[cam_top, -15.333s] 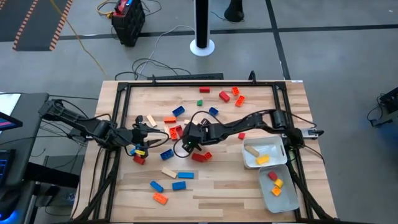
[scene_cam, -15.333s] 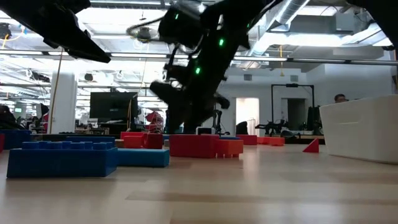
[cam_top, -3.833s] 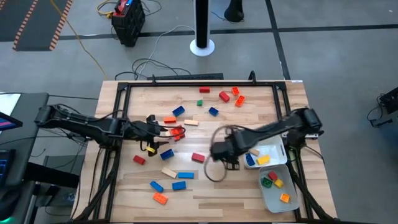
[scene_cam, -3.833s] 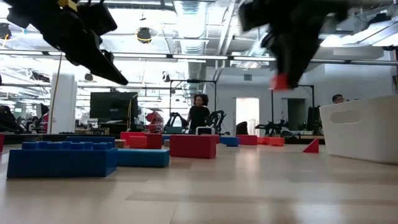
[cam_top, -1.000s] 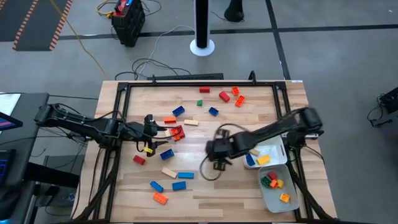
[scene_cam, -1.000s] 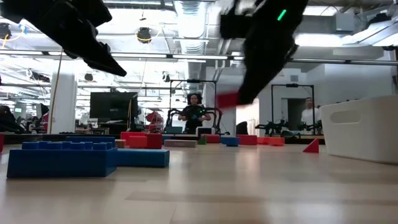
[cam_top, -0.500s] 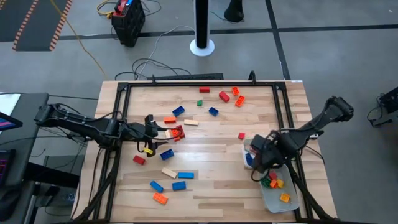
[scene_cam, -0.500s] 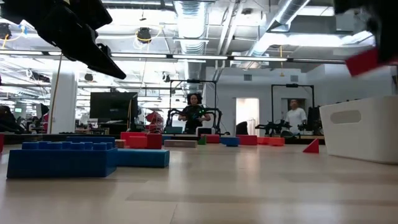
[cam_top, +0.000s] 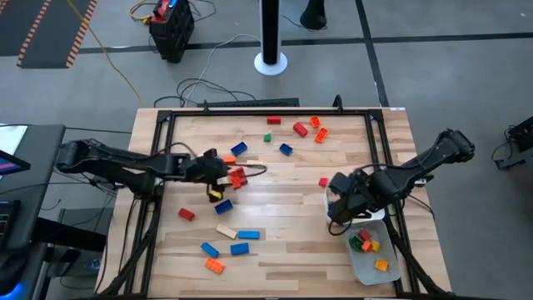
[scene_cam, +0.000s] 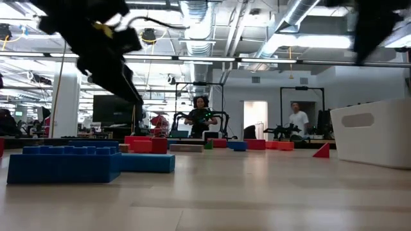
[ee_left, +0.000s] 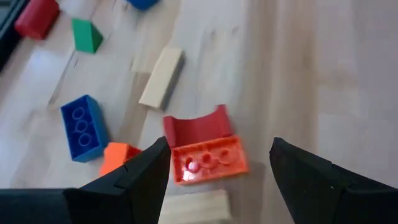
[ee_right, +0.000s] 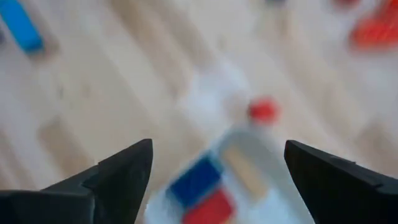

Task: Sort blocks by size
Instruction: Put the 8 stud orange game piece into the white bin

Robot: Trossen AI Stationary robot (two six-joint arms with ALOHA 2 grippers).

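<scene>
Along the table's near edge, as seen from above, an orange block (cam_top: 215, 266) is found, with two blue blocks (cam_top: 240, 248) just beyond it and a tan oblong block (cam_top: 226, 231) a little farther in. At the near right corner, a white tray (cam_top: 374, 277) is seen holding small green, red, yellow and orange pieces. Just beyond that tray a second white tray (cam_top: 375, 214) is largely covered by the right gripper (cam_top: 340, 202), whose fingers are spread wide with nothing between them; in the right wrist view a blue block (ee_right: 196, 178), a red block (ee_right: 209, 206) and a tan block (ee_right: 244, 170) are seen lying inside this tray below the parted fingers (ee_right: 121, 171). A small red block (cam_top: 323, 181) lies on the wood just beside that tray. Toward the table's middle, the left gripper (cam_top: 218, 173) is held over a cluster of blocks, its jaws apart and empty; in the left wrist view an orange studded brick (ee_left: 208, 159) is framed between the fingers (ee_left: 148, 169), touching a red curved block (ee_left: 197, 127), with a tan oblong (ee_left: 161, 78) and a blue brick (ee_left: 81, 126) nearby. A lone red block (cam_top: 186, 214) rests near the left rail. Farther back, a blue block (cam_top: 239, 149), another blue one (cam_top: 286, 150), a green piece (cam_top: 268, 137) and red and orange blocks (cam_top: 301, 128) are scattered near the far edge. Beyond the table, two people are seen standing in the room in the low view.
</scene>
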